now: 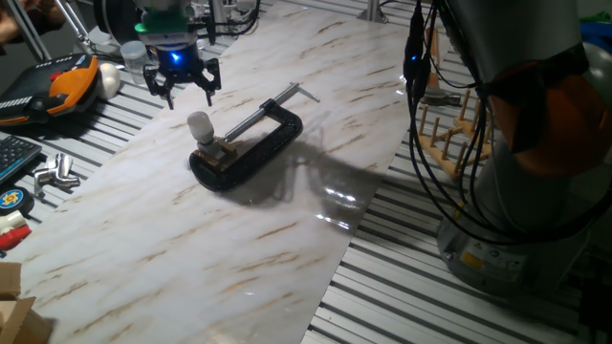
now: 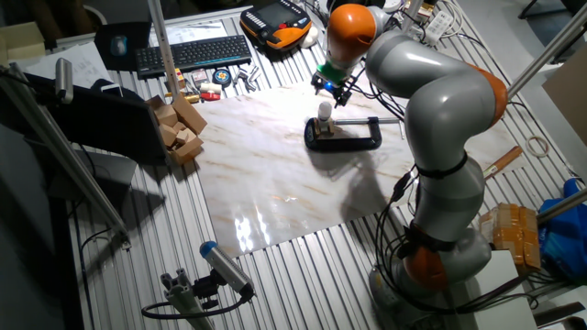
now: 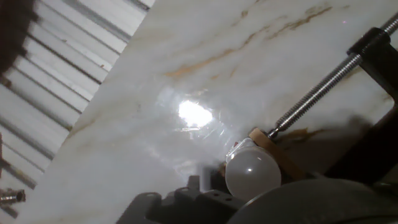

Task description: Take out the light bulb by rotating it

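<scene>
The light bulb [image 1: 199,124], small, round and frosted white, stands upright in a tan wooden socket block [image 1: 223,153]. The block is held in a black C-clamp [image 1: 258,141] lying on the marble board. My gripper [image 1: 182,84] hangs above and a little to the left of the bulb, fingers spread, holding nothing and apart from the bulb. The other fixed view shows the gripper [image 2: 332,88] just over the bulb [image 2: 324,110] and clamp [image 2: 347,137]. In the hand view the bulb [image 3: 252,174] is low in the frame, beside the clamp's screw [image 3: 317,93].
An orange-and-black device [image 1: 67,86] and a white egg-shaped object [image 1: 111,78] lie behind the gripper at the board's edge. Metal parts [image 1: 55,174] lie to the left. A wooden peg rack [image 1: 449,129] stands at the right. Wooden blocks [image 2: 179,128] and a keyboard [image 2: 193,53] are off the board.
</scene>
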Tool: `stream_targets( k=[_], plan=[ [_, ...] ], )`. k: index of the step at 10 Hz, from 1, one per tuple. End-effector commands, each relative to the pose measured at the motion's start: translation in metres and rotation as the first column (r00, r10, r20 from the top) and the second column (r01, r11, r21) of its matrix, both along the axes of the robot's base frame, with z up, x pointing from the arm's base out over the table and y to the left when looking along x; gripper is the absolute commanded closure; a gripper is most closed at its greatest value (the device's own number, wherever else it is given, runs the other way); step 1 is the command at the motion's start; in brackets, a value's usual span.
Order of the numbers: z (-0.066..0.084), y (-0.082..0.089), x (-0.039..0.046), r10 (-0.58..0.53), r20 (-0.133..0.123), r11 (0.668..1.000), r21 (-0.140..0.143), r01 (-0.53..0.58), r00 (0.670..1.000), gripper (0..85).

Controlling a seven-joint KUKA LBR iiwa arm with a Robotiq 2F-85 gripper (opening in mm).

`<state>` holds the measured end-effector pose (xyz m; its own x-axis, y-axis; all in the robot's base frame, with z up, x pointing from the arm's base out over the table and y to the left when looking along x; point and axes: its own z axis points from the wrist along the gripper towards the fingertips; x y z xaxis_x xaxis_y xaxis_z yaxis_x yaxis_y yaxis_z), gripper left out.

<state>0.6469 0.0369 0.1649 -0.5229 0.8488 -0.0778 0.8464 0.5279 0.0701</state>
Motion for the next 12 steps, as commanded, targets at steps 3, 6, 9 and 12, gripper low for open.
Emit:
stream_targets(
  k=[3, 6, 9, 12],
  plan=[
    [-0.0018, -0.0002, -0.001, -0.977, -0.019, -0.211, 0.002, 0.977, -0.211, 0.0],
    [-0.0027, -0.0003, -0.0013, -0.977, -0.019, -0.211, 0.0, 0.977, -0.211, 0.0],
    [-0.0041, -0.0006, -0.0015, -0.977, -0.021, -0.212, -0.011, 0.977, -0.212, 0.0],
    [-0.0073, -0.0017, -0.001, -0.977, -0.028, -0.212, -0.019, 0.977, -0.213, 0.0]
  ],
)
